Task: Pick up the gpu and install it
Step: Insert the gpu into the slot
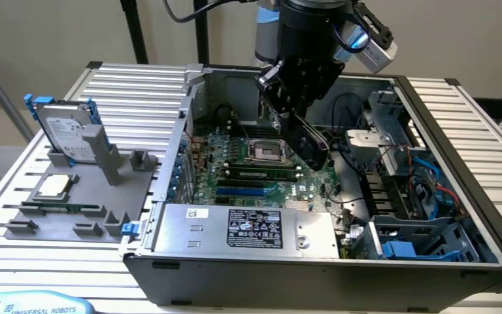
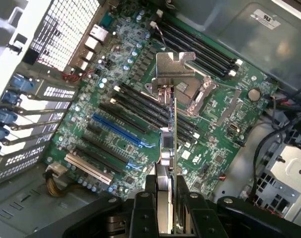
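Silver bracket (image 2: 175, 69) at its far end, the gpu (image 1: 310, 147) hangs clamped in my pincer (image 2: 166, 203), edge-on above the motherboard (image 1: 225, 147) inside the open computer case (image 1: 321, 284). In the exterior view I see the hard drive (image 1: 63, 131) at nine o'clock of the case, on the table (image 1: 138, 85).

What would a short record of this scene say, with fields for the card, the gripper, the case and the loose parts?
gpu: thin flat green card with silver metal bracket, held over the green motherboard, not seated in a slot
gripper: black, shut on the gpu
case: open dark grey metal computer case, motherboard inside
loose parts: silver hard drive with blue rails and small square silver processor chip, on grey holder, exterior view's left
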{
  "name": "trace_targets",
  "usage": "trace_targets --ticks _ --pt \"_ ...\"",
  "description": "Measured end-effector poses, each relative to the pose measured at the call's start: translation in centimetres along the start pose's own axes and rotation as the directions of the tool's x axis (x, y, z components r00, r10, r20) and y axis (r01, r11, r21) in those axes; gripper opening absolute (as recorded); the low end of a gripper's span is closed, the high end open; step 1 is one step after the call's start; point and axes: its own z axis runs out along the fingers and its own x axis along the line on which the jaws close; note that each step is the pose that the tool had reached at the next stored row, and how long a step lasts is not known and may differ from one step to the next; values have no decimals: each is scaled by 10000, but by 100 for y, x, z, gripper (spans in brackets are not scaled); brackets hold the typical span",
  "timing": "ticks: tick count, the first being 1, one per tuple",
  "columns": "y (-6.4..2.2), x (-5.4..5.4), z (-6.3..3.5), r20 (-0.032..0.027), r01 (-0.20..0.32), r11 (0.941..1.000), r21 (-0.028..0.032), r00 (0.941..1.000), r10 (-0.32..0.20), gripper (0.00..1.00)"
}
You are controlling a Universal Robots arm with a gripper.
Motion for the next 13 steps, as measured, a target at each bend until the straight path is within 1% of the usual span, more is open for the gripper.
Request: trace_targets --ticks 3,5,7,10,13 --pt "0 1 37 11 540 9985 -3 9985 -540 27" --pt "1 1 64 19 914 9958 -5 9958 -914 27" --pt "1 1 89 27 1271 9919 -8 9919 -1271 27" --pt "1 2 124 36 1804 9836 -11 9836 -1804 27" --pt "2 3 156 43 2347 9721 -17 9721 -2347 27"
